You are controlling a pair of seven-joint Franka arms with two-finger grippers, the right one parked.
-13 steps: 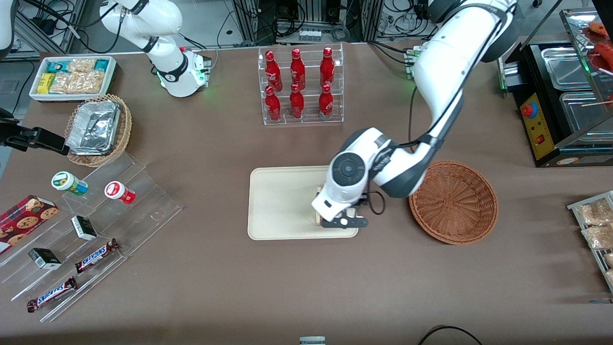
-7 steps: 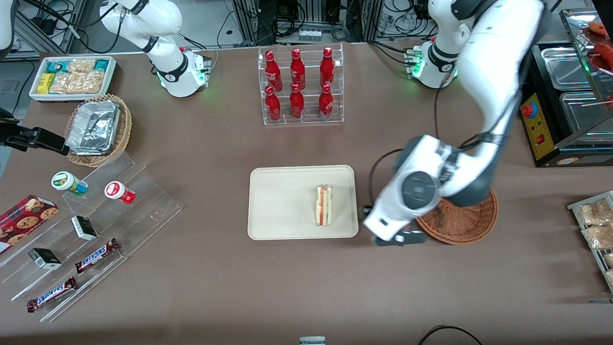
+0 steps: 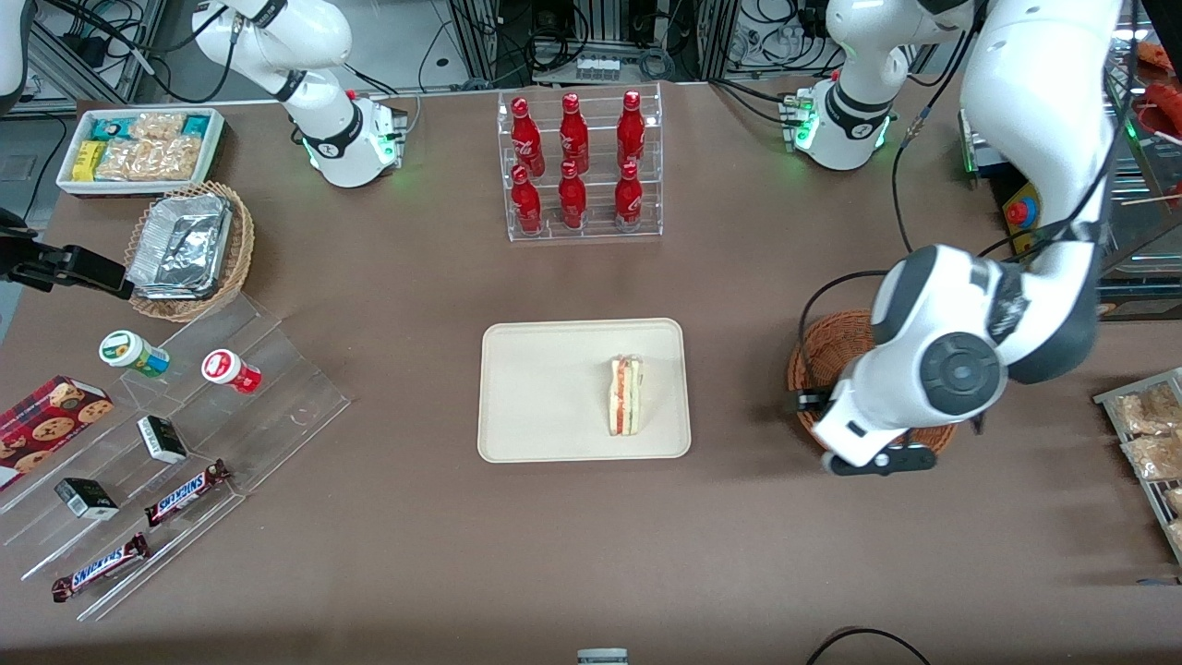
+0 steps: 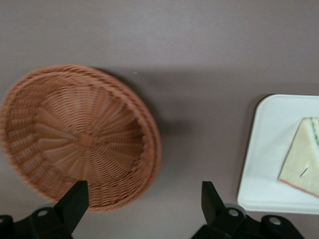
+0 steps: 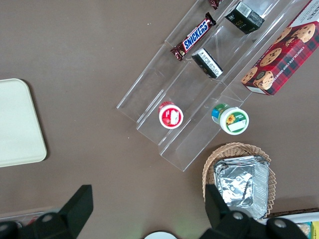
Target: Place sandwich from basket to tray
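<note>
While the sandwich lay on the tray, toward the tray's end nearer the basket, the gripper hung above the basket's side nearest the tray, its two fingers spread wide apart and holding nothing. The basket sat empty on the brown tabletop, beside the tray but not touching it, with bare table between them. Farther from the front camera than the tray stood a clear rack of red bottles. Toward the parked arm's end of the table were a clear stepped display with small cups, boxes and candy bars, a tan wicker basket of foil containers, and a white bin of snack packets. Cables and equipment frames lined the table's edge farthest from the front camera.
</note>
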